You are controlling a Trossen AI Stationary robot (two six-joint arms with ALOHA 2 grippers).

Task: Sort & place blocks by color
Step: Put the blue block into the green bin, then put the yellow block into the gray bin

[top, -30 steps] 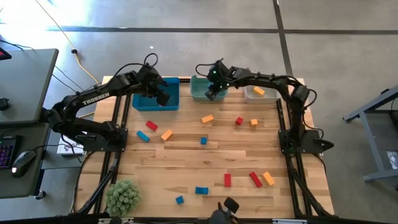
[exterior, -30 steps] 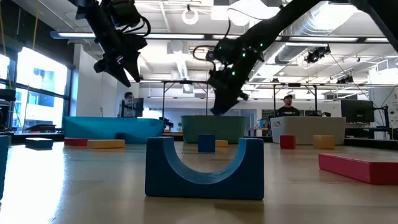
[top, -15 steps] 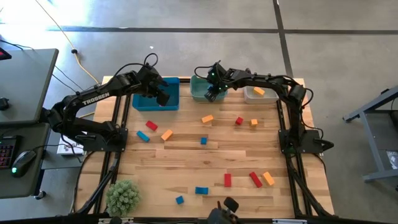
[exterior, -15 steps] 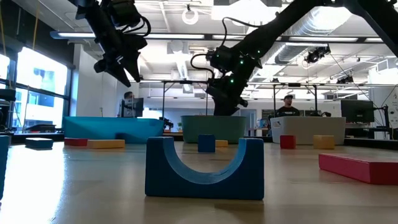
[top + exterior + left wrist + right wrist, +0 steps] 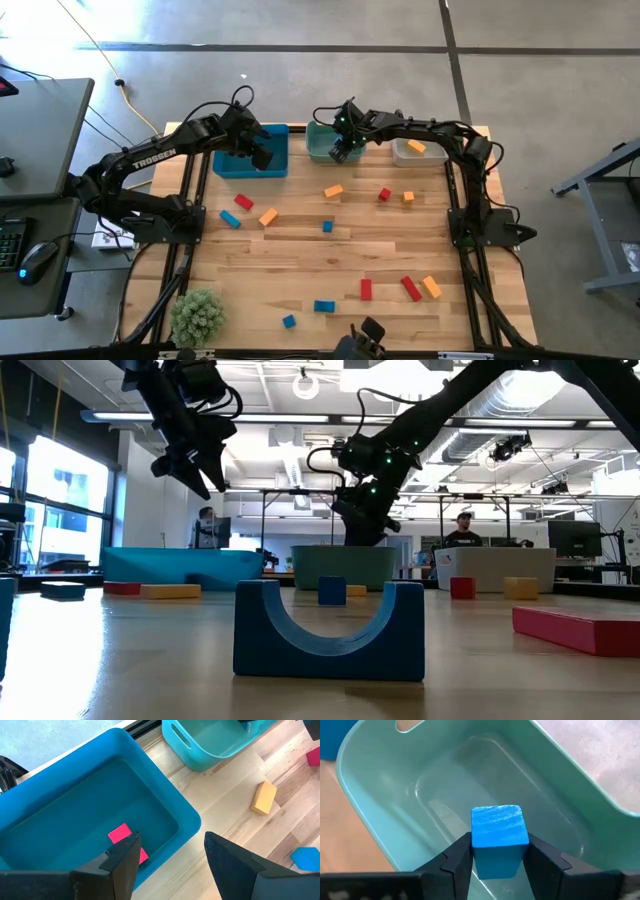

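My right gripper (image 5: 340, 152) hangs over the teal bin (image 5: 322, 146) and is opening around a blue cube (image 5: 499, 837). Below the cube, the right wrist view shows the bin's floor (image 5: 445, 805). My left gripper (image 5: 170, 845) is open and holds nothing above the blue bin (image 5: 100, 815), where a red block (image 5: 120, 833) lies on the floor. An orange block (image 5: 416, 146) lies in the white-grey bin (image 5: 404, 155). Red, blue and orange blocks lie flat on the table, among them an orange one (image 5: 333, 190), a red one (image 5: 384, 194) and a blue one (image 5: 327, 227). My right gripper has the blue cube between its two fingers, one on each opposite side face (image 5: 476, 845). The fingers slant down from above. The cube is lifted clear over the inside of the teal bin, with its top face (image 5: 496, 815) showing.
The three bins stand in a row along the far edge. More blocks lie near the near edge: red bars (image 5: 366, 289) (image 5: 411, 289), an orange one (image 5: 432, 287), blue ones (image 5: 323, 306). A blue arch block (image 5: 328, 630) stands near the low camera. A green plant (image 5: 197, 316) sits at the near left corner.
My right gripper, now opening around the blue cube, has sunk a little over the teal bin and tipped slightly. Its arm has kept still for the last half second. My left gripper has not moved.
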